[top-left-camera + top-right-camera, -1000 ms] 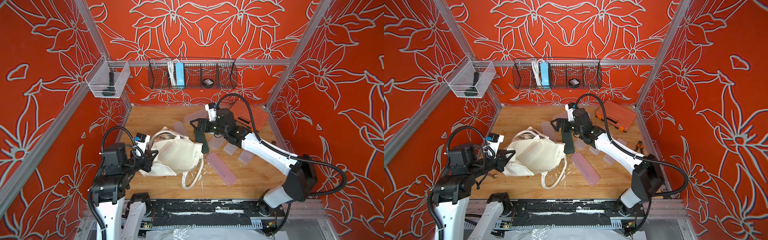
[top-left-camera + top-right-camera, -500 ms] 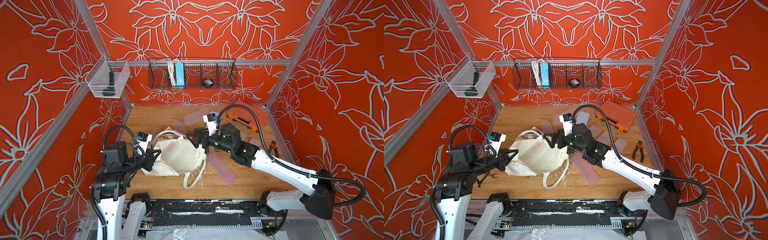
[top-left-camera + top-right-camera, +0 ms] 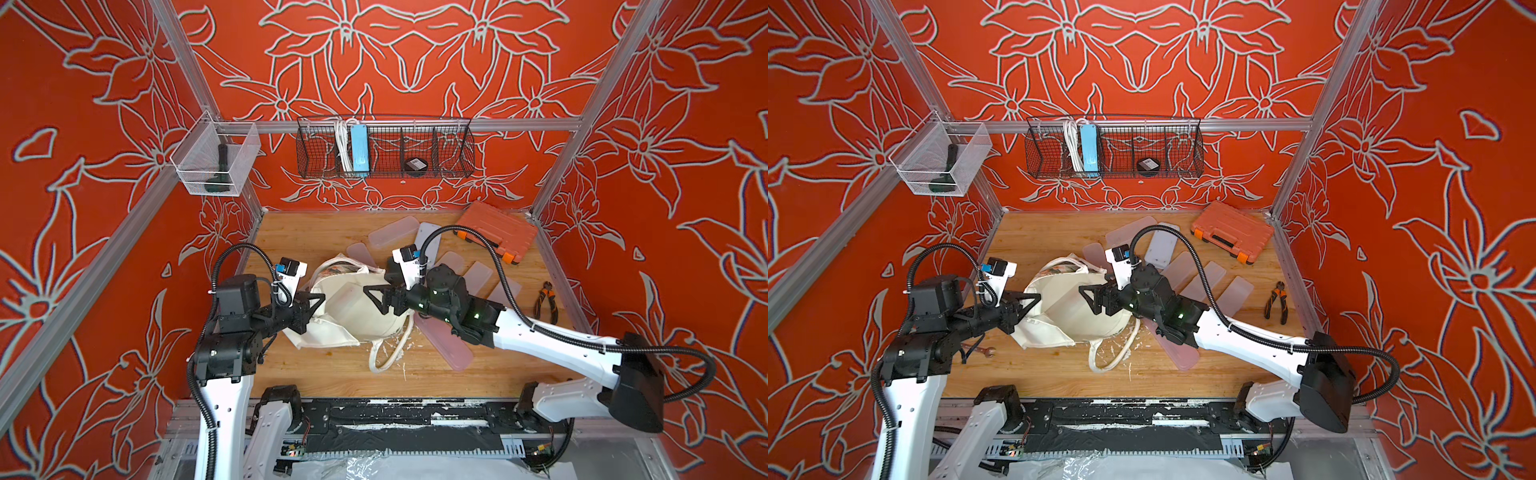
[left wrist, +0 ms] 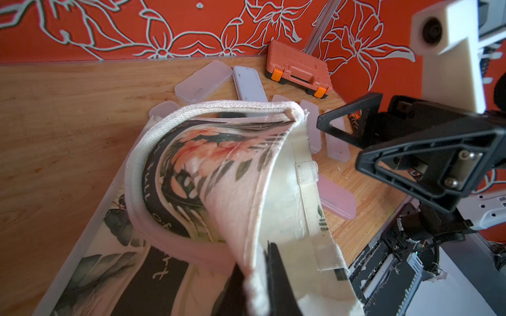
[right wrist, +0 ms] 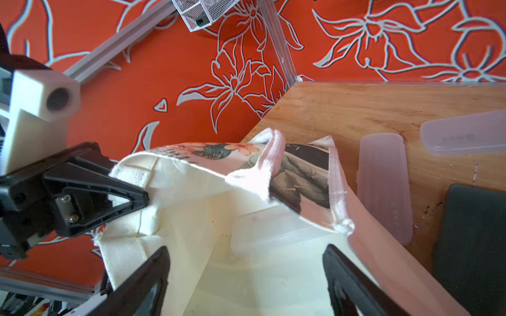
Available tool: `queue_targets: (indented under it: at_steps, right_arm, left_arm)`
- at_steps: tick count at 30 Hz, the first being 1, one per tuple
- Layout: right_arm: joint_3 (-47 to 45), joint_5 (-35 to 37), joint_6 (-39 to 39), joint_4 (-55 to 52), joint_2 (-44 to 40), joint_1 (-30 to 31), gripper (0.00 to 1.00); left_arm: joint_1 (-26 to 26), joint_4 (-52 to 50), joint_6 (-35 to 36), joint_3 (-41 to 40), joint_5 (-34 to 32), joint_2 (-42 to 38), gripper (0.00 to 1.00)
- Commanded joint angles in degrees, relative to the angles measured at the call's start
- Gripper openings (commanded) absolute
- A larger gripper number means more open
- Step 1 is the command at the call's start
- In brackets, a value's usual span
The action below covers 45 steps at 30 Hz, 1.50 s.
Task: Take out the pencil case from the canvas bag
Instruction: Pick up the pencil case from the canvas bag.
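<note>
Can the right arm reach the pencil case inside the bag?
Probably yes. The left gripper pinches the bag's rim, holding its mouth open, and the open right gripper sits right at that mouth with the case lying uncovered ahead.

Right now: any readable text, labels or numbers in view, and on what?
"full of": script on the canvas bag print; the rest is unreadable.
Embossed mark on the loose translucent case: too faint to read.
Label on the black item in the wire basket: too small.
</note>
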Motion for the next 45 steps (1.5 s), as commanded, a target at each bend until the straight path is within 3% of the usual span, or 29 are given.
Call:
queue_targets:
  at_steps: [1, 22, 36, 41, 45]
  right_arm:
    - [-0.8, 2.2, 0.1, 2.1, 1.2, 1.4, 0.83]
    - [-0.1, 6.4, -3.7, -0.6, 9.0, 7.8, 0.52]
    - [2.7, 10.9, -11.8, -6.4, 16.9, 12.6, 0.47]
    - [3.9, 11.3, -13.0, -7.9, 20.6, 14.0, 0.46]
    - [6.8, 11.2, -12.6, -10.3, 22.9, 14.1, 0.46]
  left_arm:
    - [0.4, 5.5, -0.3, -0.4, 3.4, -0.4, 0.0]
    - [0.3, 5.5, -0.8, -1.6, 3.6, -0.3, 0.0]
    - [0.2, 4.8, 0.6, -1.2, 3.5, 0.6, 0.0]
    - [-0.2, 2.7, 4.6, -1.0, 2.6, 0.6, 0.0]
    - [-0.4, -1.5, 11.9, -1.0, 3.0, 0.7, 0.0]
